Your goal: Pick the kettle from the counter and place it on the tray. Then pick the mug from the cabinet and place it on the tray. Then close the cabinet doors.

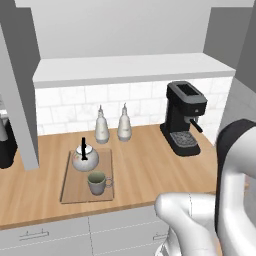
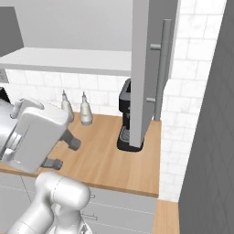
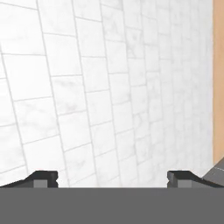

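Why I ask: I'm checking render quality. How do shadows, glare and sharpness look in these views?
Left base view: soft and slightly blurred, kettle and mug casting barely any shadow on the tray. Right base view: even light, no glare on the cabinet door. Hand view: flat-lit tiles, receding at a slant.

The counter point(image 1: 150, 165) is light-brown wood grain over grey-white drawer fronts point(image 1: 120, 230); the tray point(image 1: 72, 187) is a slightly darker wood tone. The kettle point(image 1: 85, 157) is silver-white with a black handle, the mug point(image 1: 97, 182) grey-green inside and out. The wall tiles point(image 3: 87, 87) are white, faintly marbled; the two bottles point(image 1: 112, 125) white, the coffee machine point(image 1: 184, 117) black, the cabinet doors point(image 2: 148, 68) flat grey.
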